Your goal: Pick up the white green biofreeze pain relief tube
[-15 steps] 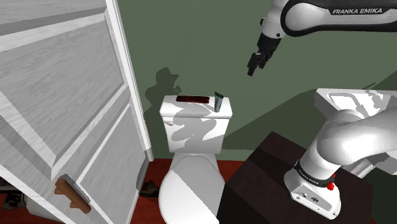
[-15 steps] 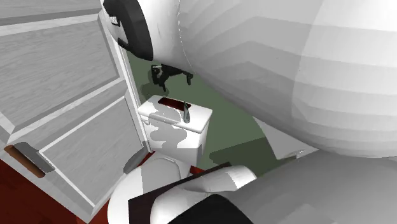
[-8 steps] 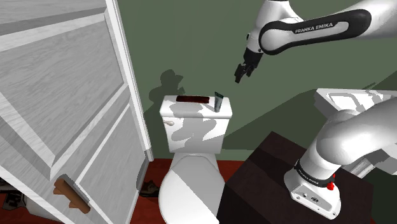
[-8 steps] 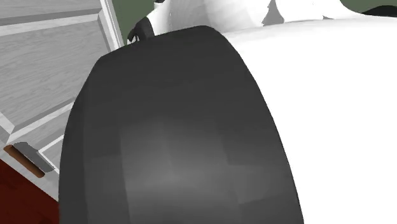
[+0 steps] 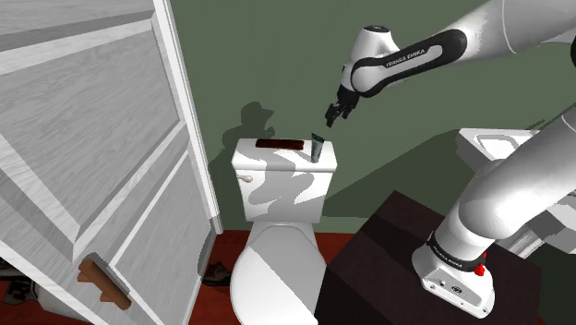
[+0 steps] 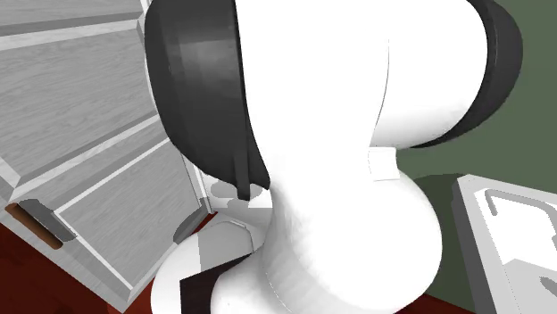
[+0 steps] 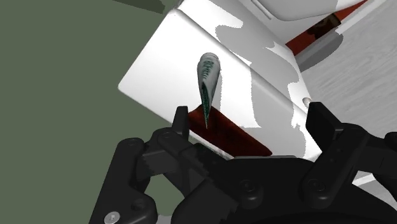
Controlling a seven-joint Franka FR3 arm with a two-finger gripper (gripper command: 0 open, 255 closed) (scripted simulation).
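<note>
- Since the tube (image 5: pixel 318 148) stands upright at the 3 o'clock end of the tank (image 5: pixel 277 166), at 7 o'clock from the gripper (image 5: pixel 332 114), a skewed descent could topple it.
- Fingers (image 7: pixel 320 122) apart, nothing held.
- Wrist view: tube off-centre, nearer one finger. Shoulder view: the height gap.

A white toilet (image 5: pixel 277 272) stands against the dull green wall (image 5: pixel 268 55) on a dark red floor (image 5: pixel 226 247). On the lid of its white boxy tank (image 5: pixel 277 189), toward the far edge, lies a flat dark red rectangular piece (image 5: pixel 280 144). At the shoulder view's left, a big white panelled door (image 5: pixel 83 157) stands open, with a brown bar handle (image 5: pixel 103 282) at its near end. By the door's foot lies what may be a dark shoe (image 5: pixel 217 272). A white sink (image 5: pixel 498 146) sits at that view's right.
</note>
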